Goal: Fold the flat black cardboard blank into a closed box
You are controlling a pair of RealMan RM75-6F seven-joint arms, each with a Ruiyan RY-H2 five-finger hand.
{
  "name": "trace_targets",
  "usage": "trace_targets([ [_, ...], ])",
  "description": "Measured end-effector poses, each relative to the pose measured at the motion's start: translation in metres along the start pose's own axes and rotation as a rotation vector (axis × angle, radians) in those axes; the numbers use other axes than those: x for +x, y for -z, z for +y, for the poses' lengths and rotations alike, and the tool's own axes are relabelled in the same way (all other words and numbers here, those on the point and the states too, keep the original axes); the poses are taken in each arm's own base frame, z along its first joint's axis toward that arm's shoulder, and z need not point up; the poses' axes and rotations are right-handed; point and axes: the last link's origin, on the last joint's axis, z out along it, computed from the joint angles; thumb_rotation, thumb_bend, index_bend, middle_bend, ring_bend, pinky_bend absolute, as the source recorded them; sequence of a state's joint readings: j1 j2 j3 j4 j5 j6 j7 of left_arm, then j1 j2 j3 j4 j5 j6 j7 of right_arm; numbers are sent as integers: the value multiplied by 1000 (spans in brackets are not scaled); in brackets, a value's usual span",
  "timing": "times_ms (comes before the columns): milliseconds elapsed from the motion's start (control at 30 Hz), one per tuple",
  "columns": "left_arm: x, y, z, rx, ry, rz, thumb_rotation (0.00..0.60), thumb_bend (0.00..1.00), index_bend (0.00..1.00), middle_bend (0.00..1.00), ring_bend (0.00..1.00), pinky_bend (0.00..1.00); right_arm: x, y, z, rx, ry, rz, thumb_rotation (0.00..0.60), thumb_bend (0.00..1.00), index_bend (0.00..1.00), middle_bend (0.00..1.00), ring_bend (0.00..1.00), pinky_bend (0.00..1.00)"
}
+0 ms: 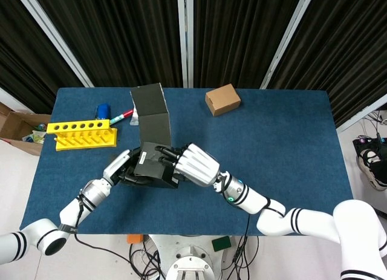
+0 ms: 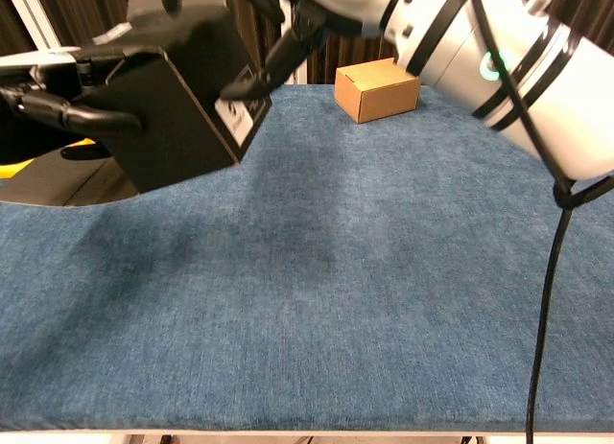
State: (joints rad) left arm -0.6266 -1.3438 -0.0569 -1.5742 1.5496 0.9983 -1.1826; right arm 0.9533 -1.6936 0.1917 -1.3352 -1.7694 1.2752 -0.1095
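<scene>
Black cardboard box (image 1: pixel 154 165), partly formed, is held above the blue tabletop (image 1: pixel 284 141), one long flap standing upright. Left hand (image 1: pixel 124 171) grips its left side; right hand (image 1: pixel 190 165) presses curled fingers on top. White label (image 2: pixel 235 123) on one face, print too small to read. Brown carton (image 1: pixel 222 99) sits well apart.

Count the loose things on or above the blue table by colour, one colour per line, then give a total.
Black: 1, the box held by both robot hands
Brown: 1, the small box
Yellow: 1, the rack
Blue: 1, the small item
Red and white: 1, the marker
White: 1, the packet
Total: 6
</scene>
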Motion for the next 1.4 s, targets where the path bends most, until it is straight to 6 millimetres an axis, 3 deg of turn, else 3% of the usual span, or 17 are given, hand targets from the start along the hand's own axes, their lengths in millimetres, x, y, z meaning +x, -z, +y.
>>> trace_targets([
  [833,-29,-28,-64,41,-389,37,600,52,285,297,615,940,-86,39,2,115,153,-234,600,134,505,317,756,970],
  [1267,-29,-29,-75,94,-433,12,594,53,172,229,609,939,-104,44,2,124,167,-254,600,146,391,251,756,969],
  [1400,-29,-28,-76,106,-437,7,545,53,145,214,607,938,-104,45,0,131,163,-255,600,160,387,248,756,969],
])
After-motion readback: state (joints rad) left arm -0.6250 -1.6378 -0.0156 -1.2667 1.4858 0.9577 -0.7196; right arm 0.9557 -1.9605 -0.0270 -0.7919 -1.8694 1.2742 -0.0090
